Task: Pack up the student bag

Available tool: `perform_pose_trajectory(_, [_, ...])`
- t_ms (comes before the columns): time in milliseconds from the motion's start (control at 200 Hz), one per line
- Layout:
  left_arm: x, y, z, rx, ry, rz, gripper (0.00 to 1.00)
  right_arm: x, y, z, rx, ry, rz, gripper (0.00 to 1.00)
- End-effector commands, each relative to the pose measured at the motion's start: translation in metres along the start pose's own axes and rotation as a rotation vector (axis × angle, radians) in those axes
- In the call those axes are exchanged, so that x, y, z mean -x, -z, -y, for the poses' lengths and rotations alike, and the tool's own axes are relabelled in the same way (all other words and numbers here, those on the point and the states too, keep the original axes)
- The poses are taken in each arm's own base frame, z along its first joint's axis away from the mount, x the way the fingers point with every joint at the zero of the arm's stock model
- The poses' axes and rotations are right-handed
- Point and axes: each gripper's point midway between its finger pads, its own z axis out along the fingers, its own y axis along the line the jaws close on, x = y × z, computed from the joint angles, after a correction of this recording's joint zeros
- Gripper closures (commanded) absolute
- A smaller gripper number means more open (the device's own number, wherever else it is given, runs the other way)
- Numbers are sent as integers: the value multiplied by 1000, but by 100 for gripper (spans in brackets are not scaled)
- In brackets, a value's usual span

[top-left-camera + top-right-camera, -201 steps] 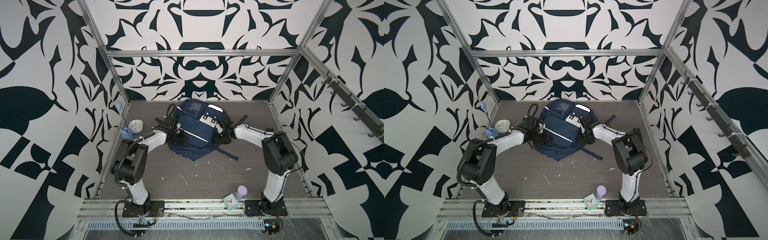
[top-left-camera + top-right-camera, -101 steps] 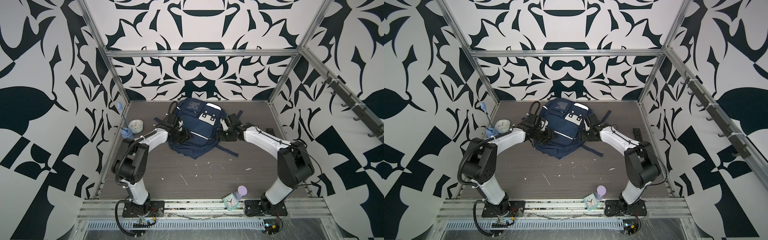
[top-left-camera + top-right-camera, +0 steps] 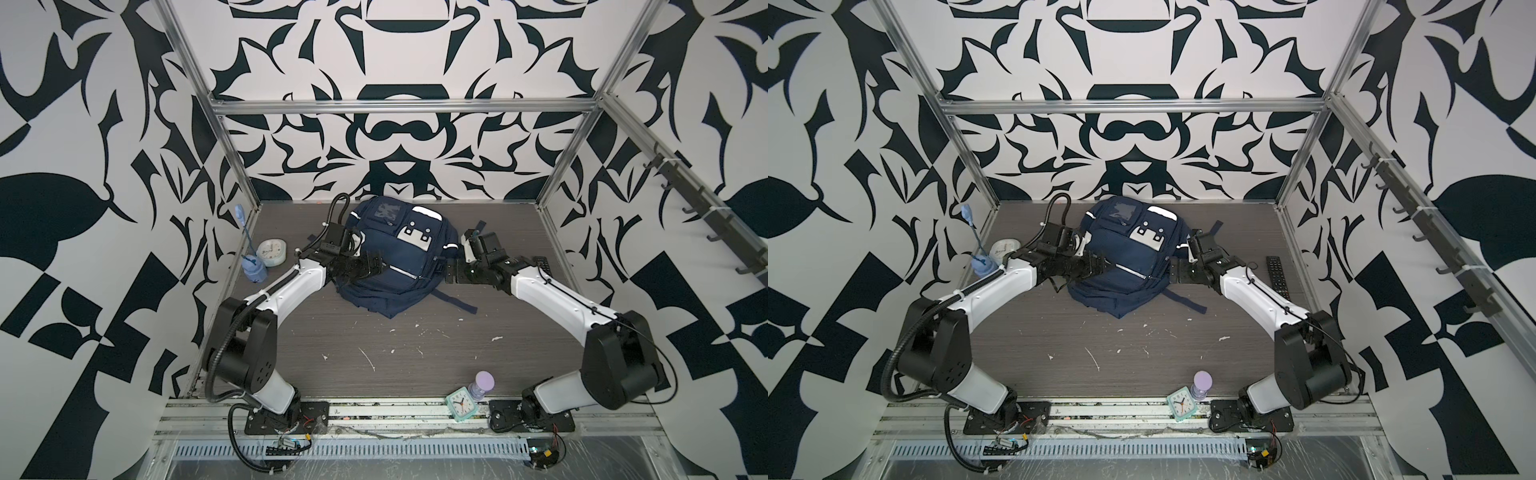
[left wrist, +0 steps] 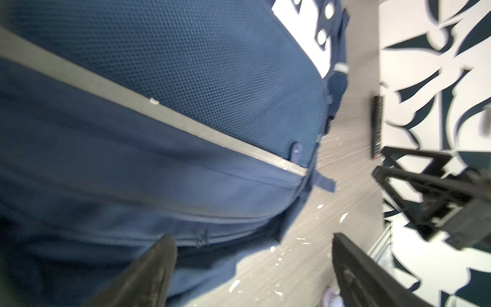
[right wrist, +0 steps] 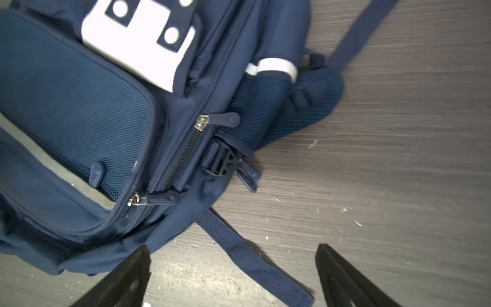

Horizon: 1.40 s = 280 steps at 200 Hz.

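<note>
1. Bag (image 3: 390, 257): navy, lying front-up on table (image 3: 415, 340), rear centre, near back wall; white-grey flap pocket (image 3: 415, 237) and window pocket (image 3: 384, 212) facing up
2. Strap (image 3: 455, 301): trailing from bag's lower right corner, flat on table
3. Left gripper (image 3: 371, 266) (image 4: 252, 239): open, jaws wide apart, low at bag's left front; in wrist view, one finger (image 4: 156, 265) over navy fabric, the other over bare table
4. Right gripper (image 3: 451, 272) (image 5: 233, 248): open, jaws wide apart, just beside bag's right edge; in wrist view, strap on table seen between jaws
5. Remote (image 3: 1277, 274): on table by right wall, beyond right arm
6. Round clock (image 3: 271, 252) and blue bottle (image 3: 254, 272): by left wall, well apart from bag
7. Mint clock (image 3: 462, 404) and purple-capped bottle (image 3: 482, 381): just beside each other at table's front edge
8. White scraps (image 3: 368, 359): scattered over table in front of bag
</note>
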Motion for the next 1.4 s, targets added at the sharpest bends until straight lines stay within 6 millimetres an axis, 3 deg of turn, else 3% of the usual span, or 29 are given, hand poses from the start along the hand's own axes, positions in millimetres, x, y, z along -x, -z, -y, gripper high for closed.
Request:
perform_pose_trajectory(0, [8,23,1,18,-60,79,1,24,20,8,-26,-40,150,1])
perform_pose_trajectory(175, [19,43,-9,52,-60,148,1,22,35,24,-73,-43,257,1])
perform_pose_trajectory(440, [28,78,-48,181,-34,278,1,24,62,50,-181,-16,411,1])
perform_pose_trajectory(500, [29,95,-48,205,-45,337,1,24,68,55,-198,-17,447,0])
perform_pose_trajectory(775, [22,129,-85,426,-122,491,1,12,68,61,-194,35,543,0])
perform_pose_trajectory(1125, [8,155,-120,543,-249,823,1,9,61,59,-198,107,518,0])
perform_pose_trajectory(1395, [13,145,-145,676,-312,835,1,8,60,56,-179,130,527,1])
